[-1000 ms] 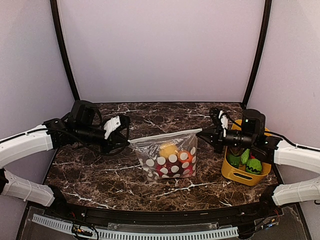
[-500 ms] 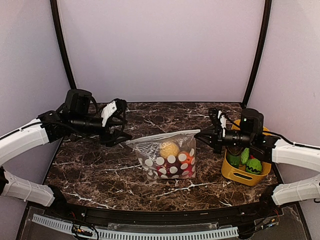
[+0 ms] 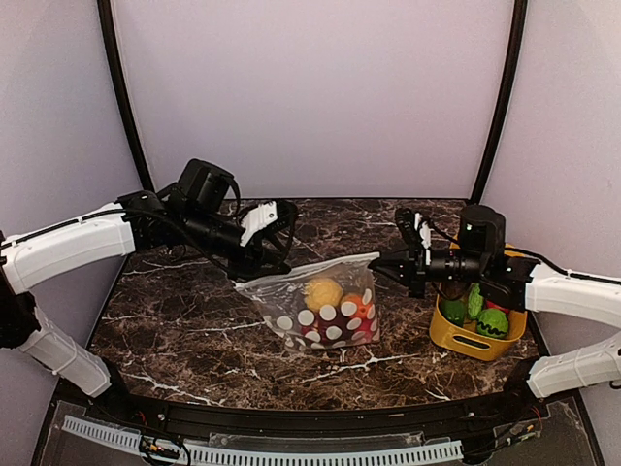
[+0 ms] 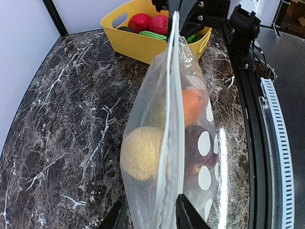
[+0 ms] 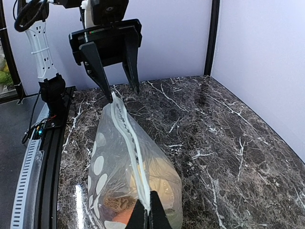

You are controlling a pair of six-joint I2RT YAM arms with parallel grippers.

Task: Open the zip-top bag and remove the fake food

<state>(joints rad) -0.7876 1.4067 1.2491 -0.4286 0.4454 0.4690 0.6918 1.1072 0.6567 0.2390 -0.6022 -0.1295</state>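
Your right gripper (image 3: 378, 260), jaws clenched, pinched the right end of the zip strip on the bag (image 3: 291, 294). It held that corner up above the desk (image 3: 175, 330), while the bag's bottom rested on the dark marble near the middle.

Your left gripper (image 5: 124, 95) stood released at the opposite end. Its two black fingers (image 4: 186, 213) were parted and straddled the strip's left end. Whether either pad touched the plastic could not be told.

The strip ran in a nearly straight line between the two grippers, sloping down toward the left. It looked parted along much of the length that showed.

Inside, the fruits (image 4: 143, 152) lay bunched low in the bag behind the white polka dots. A yellow one sat on the far side of the strip, an orange one toward your right gripper, and a dark maroon one low on the near side. All of them were inside the plastic.

A yellow bin (image 3: 464, 340) stood on the desk to the right of the bag, apart from it and beneath your right arm. It carried green toys and, in the left wrist view, two red round pieces.

Both white arms reached in from the sides. The left bent across the left of the desk toward the bag's left corner, and the right stretched level over the bin.
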